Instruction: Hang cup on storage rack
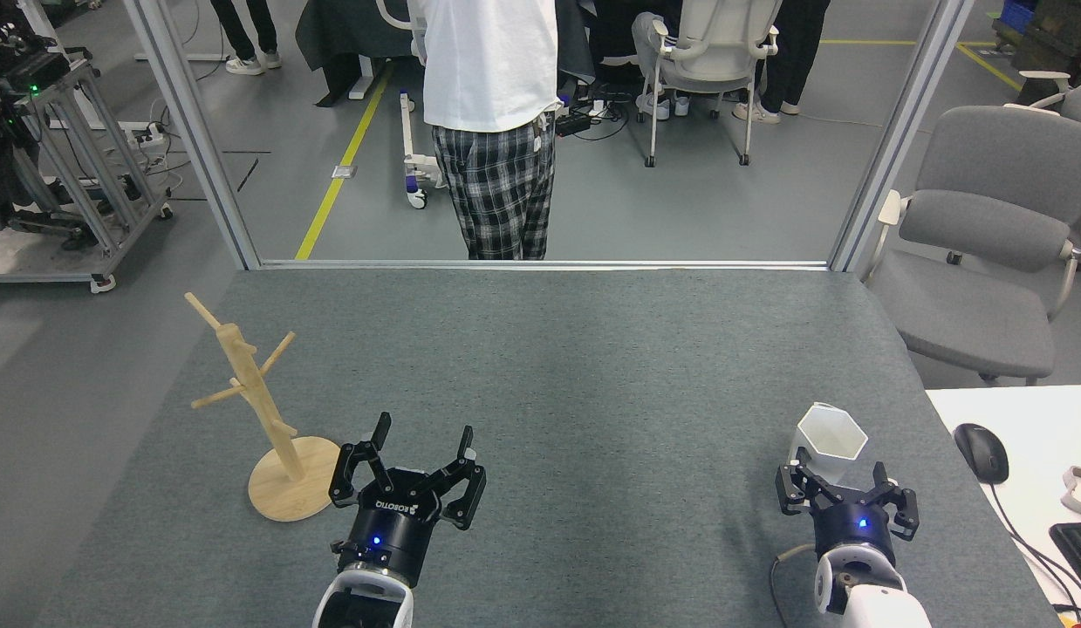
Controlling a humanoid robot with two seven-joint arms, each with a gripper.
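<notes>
The white faceted cup (826, 440) stands upright on the grey table at the right, its hexagonal rim facing up. My right gripper (841, 475) is open right at its near side, fingers spread on both sides of the cup's lower part, which they partly hide. Whether they touch it I cannot tell. The wooden storage rack (259, 407) stands at the left on its round disc base, pegs bare. My left gripper (420, 434) is open and holds nothing, just right of the rack's base.
A person in a white shirt and plaid trousers (495, 131) stands just beyond the table's far edge. A grey chair (985, 253) is at the right. A white desk with a mouse (981, 453) and keyboard adjoins the table's right side.
</notes>
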